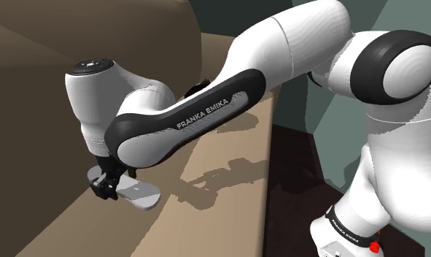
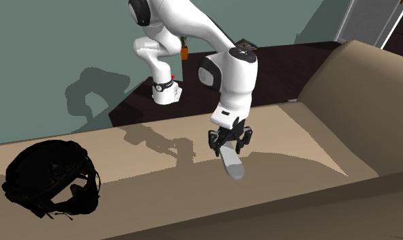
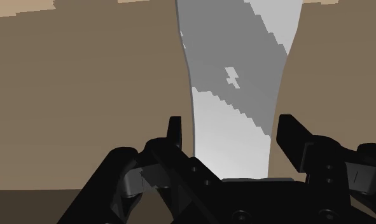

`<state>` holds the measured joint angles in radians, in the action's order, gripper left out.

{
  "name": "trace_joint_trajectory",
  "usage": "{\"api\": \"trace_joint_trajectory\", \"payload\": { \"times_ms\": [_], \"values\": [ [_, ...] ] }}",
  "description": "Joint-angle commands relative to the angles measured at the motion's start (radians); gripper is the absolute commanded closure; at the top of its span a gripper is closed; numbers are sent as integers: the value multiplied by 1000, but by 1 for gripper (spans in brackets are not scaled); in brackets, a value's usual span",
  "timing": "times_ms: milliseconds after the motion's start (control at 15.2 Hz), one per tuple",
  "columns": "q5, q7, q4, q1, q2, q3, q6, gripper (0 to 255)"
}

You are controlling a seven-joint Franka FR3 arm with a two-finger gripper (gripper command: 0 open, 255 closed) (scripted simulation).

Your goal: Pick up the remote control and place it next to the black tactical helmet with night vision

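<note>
One grey remote control [image 2: 232, 163] lies flat on the tan sofa seat [image 2: 159, 194]. It is a long, slim slab with rounded ends and a slight waist, drawn plain and smooth, with lighter and darker grey patches across its top. The all-black tool [image 2: 228, 145] stands directly over its far end, pointing down. In the wrist view the tool's two fingers [image 3: 175, 130] stand apart with the remote [image 3: 234, 76] running between them. A thin strip of tan shows on each side, so they straddle it without clasping it. In the shoulder view the tool [image 1: 108, 186] hangs low at the remote's [image 1: 139, 193] left end, and the glossy white arm [image 1: 206, 109] arches above. The seat is a matte, even tan, rising into a sloped back. Well apart, toward the second exterior view's left, sits the black helmet [image 2: 51, 178], a rounded shell with straps and attachments.
</note>
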<state>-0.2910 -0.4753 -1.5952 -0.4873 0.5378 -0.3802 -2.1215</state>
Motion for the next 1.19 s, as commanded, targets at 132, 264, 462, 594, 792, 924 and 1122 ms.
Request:
{"api": "trace_joint_trajectory", "payload": {
  "times_ms": [132,264,462,594,792,924,1122],
  "values": [
    [12,9,20,3,-22,-7,41,255],
    [17,13,32,4,-32,-10,62,255],
    [25,20,53,4,-46,-14,95,255],
    [29,24,68,5,-54,-16,118,255],
    [36,30,93,5,-65,-19,152,255],
    [40,33,111,4,-71,-21,176,255],
    [45,39,140,3,-79,-24,212,255]
  ]
}}
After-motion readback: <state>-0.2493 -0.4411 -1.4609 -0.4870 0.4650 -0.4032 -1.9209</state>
